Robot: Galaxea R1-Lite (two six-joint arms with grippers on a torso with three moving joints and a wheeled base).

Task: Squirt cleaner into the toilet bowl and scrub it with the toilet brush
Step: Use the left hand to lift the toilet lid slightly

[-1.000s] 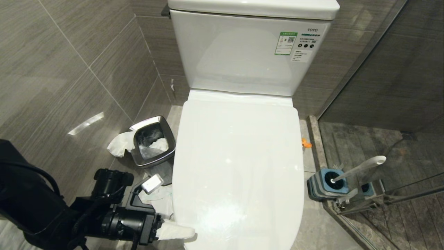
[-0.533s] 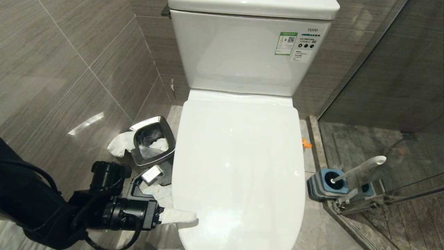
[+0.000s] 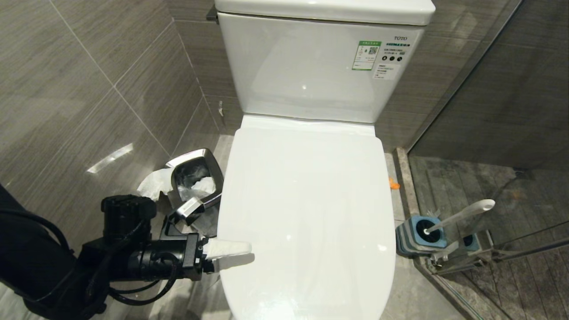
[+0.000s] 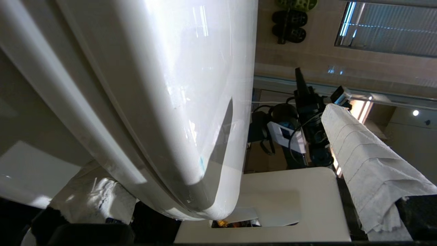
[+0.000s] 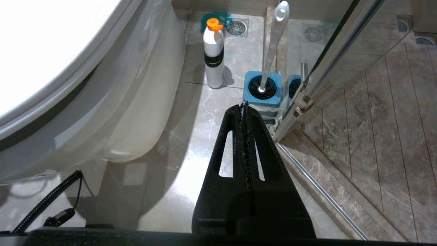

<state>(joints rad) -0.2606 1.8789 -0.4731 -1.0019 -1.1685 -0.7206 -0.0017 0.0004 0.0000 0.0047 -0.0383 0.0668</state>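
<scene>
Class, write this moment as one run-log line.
left gripper: open, straddling lid edge | right gripper: shut, parked | toilet brush: in holder

The bathroom floor [image 5: 191, 143] before me and what stands on it.

Pale marbled tiles carry the toilet bowl [image 5: 112, 112], whose white pedestal meets the floor under a closed lid [image 3: 306, 213]. To my left, in the wall corner, stands a small square steel waste bin [image 3: 195, 178] with crumpled white paper [image 3: 153, 183] inside it. To my right, against the glass shower partition [image 5: 341, 58], a blue-topped holder [image 5: 263, 90] stands with the toilet brush [image 5: 275, 37] upright in it; a white cleaner bottle [image 5: 214, 54] with an orange cap stands near it, and a round floor drain [image 5: 235, 27] lies behind. A black cable [image 5: 47, 201] trails across the tiles.
</scene>
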